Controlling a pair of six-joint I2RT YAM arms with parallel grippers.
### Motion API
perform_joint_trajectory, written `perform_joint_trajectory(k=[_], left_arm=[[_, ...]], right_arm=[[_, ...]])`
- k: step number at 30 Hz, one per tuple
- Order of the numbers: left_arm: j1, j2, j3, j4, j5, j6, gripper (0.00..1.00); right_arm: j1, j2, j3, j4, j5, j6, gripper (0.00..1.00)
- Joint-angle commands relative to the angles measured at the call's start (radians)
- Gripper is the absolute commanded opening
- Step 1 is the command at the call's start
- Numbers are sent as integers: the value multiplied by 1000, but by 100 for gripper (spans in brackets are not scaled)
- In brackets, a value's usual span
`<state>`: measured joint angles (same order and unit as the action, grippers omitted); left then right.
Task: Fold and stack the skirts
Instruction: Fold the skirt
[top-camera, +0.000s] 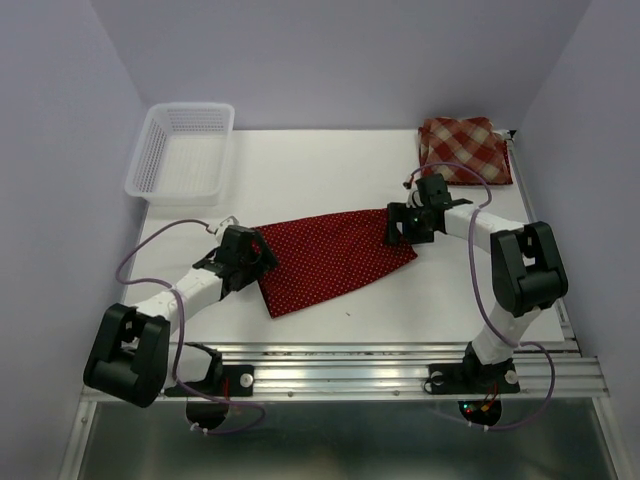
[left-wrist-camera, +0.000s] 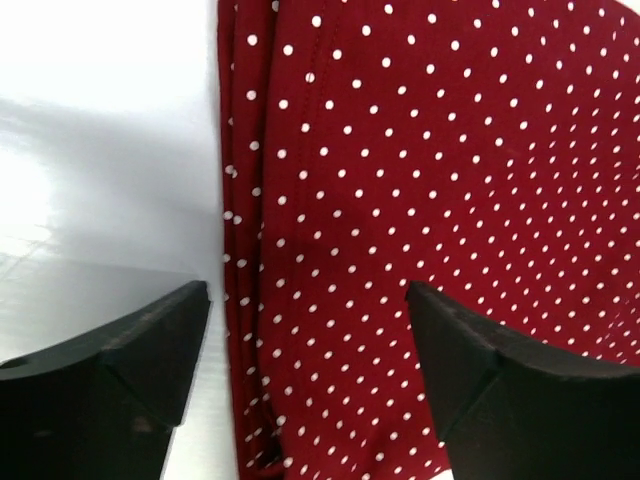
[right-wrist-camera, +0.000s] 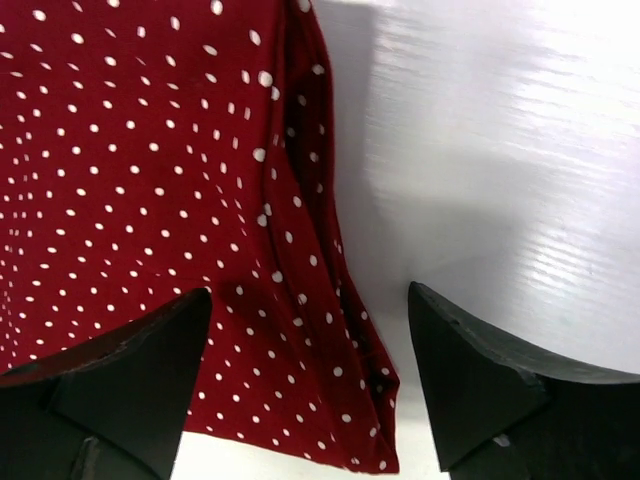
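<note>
Two sets of jaws stand open: left gripper (left-wrist-camera: 305, 300) and right gripper (right-wrist-camera: 310, 300) each straddle an opposite edge of the dark red white-dotted cloth skirt (top-camera: 335, 255), the edge lying between the fingers, likely for pinching and folding.

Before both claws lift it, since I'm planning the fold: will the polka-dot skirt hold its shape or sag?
Probably floppy: the skirt lies flat, its thin layers lapped at the edge by the left claw, so it should sag between grips. Likely light for its size. A push would probably bunch it rather than slide it; creases show near the right claw.
</note>
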<state>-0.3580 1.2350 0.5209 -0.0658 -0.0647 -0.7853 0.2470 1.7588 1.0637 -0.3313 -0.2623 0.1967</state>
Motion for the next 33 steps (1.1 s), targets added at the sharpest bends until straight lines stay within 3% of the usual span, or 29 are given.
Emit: perform_joint_trajectory(k=[1, 5, 10, 13, 21, 23, 29, 33], left_arm=[[4, 58, -24, 58, 39, 20, 86], [2, 95, -15, 89, 49, 24, 69], [2, 100, -19, 121, 95, 24, 39], [1, 109, -19, 149, 131, 24, 31], [-30, 170, 11, 195, 164, 17, 25], [-48, 193, 28, 208, 172, 6, 19], [-102, 231, 86, 244, 151, -37, 18], [-113, 250, 114, 248, 137, -51, 18]], right_arm=[[-3, 25, -33, 43, -74, -20, 77], [-3, 39, -36, 35, -77, -17, 58], [-3, 25, -62, 57, -87, -8, 19], [-3, 7, -51, 52, -58, 3, 3], [-3, -114, 62, -93, 193, -29, 1], [-3, -128, 103, -117, 231, -34, 1], [-3, -136, 205, -225, 288, -45, 1], [76, -174, 255, -297, 371, -40, 1]])
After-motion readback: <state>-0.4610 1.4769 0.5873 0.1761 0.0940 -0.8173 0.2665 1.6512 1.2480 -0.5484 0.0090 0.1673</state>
